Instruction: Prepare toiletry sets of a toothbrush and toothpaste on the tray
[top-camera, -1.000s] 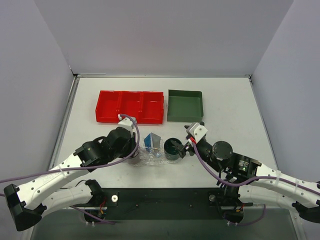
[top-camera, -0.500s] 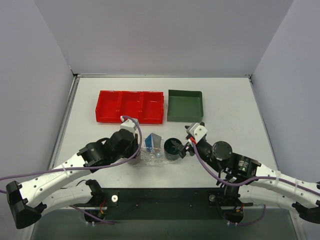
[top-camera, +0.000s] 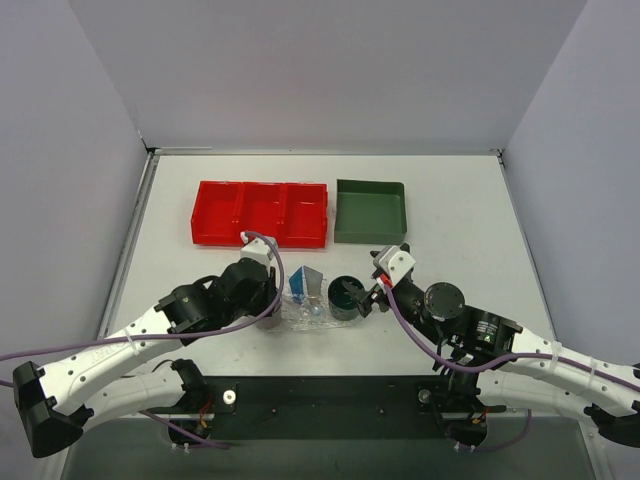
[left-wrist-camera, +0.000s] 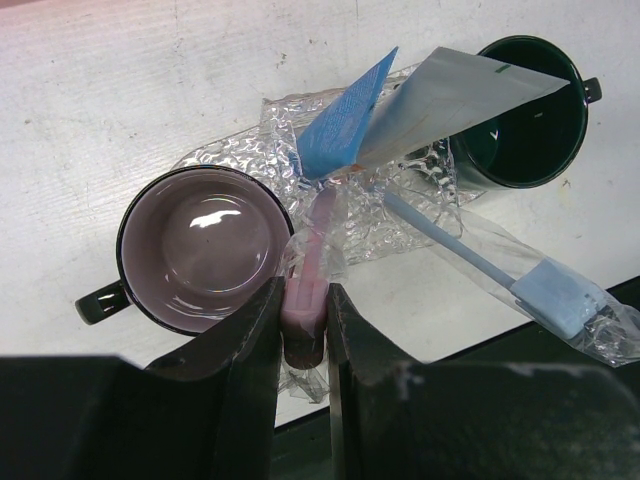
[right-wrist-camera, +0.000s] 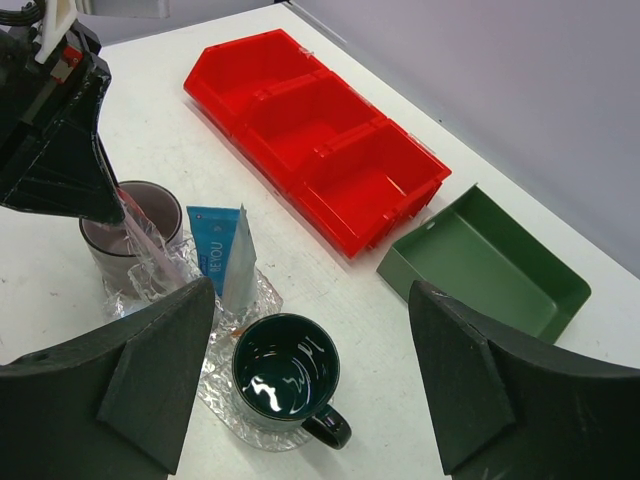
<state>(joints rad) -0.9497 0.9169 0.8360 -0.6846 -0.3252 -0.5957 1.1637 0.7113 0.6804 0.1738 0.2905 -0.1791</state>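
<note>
Two cups flank the tray (left-wrist-camera: 225, 150): a purple cup (left-wrist-camera: 200, 245) at one end and a green cup (left-wrist-camera: 525, 130) at the other.

The toothpaste (left-wrist-camera: 450, 95) stands propped on the tray, leaning against a blue flat packet (left-wrist-camera: 345, 120), with its tail up beside the green cup. The toothbrush (left-wrist-camera: 450, 245), in a clear wrapper, stands upright on the tray.

The left gripper (left-wrist-camera: 305, 310) is clenched on a pink wrapped piece (left-wrist-camera: 315, 235) just beside the purple cup. This is likely a second brush, though the wrapper blurs it. The right gripper (right-wrist-camera: 310, 295) is released and empty, above the green cup.

Assessment: partly done. The tube is on the tray, the brush is standing on it, and the pink piece is in hand, not set down. No tidy pair is laid out yet.
</note>
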